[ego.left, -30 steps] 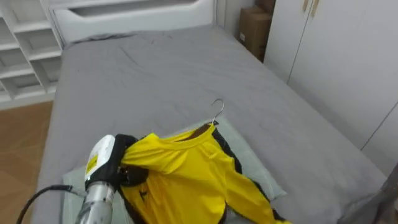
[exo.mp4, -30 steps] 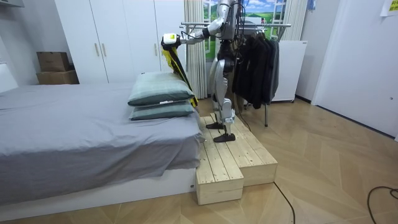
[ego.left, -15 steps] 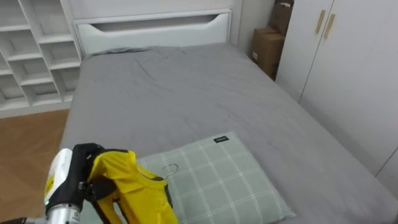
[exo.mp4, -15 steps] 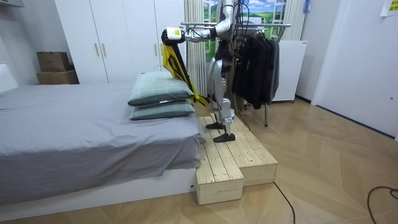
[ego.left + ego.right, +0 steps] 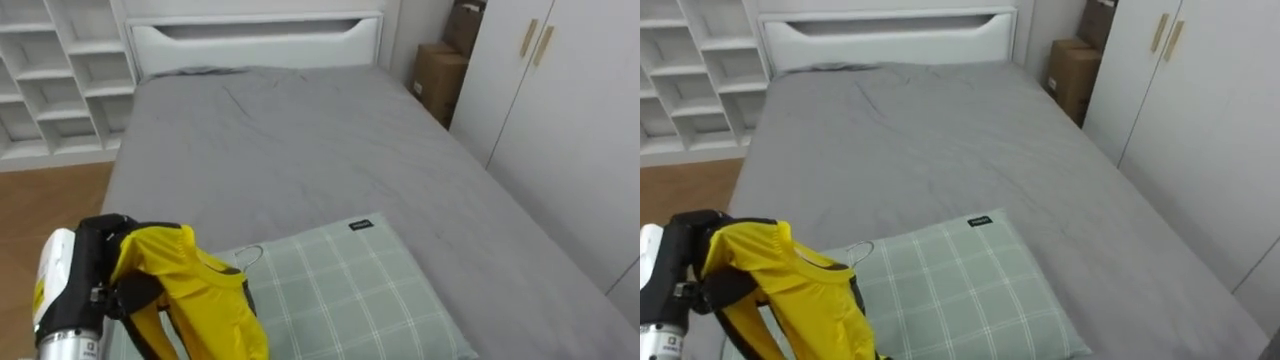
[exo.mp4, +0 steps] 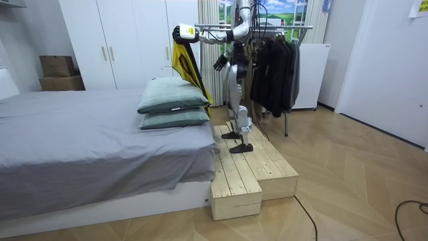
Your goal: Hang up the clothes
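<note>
At lower left, the left hand (image 5: 98, 248) has its fingers curled round the yellow shirt (image 5: 205, 305), above the pillow (image 5: 345, 295) on the bed (image 5: 300, 140). In the room view's upper middle, the right hand (image 6: 219, 63) hangs by the hip; open or closed, I cannot tell.

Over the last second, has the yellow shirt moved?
Yes. In the room view the shirt, held in the left hand, has gone up: it now hangs higher above the top pillow than a second ago.

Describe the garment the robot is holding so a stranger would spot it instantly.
Start at the grey bed and the green checked pillow at its near end. Left of that pillow, the left hand grips a yellow jersey with black trim on a hanger, the one bright thing among greys and whites.
</note>
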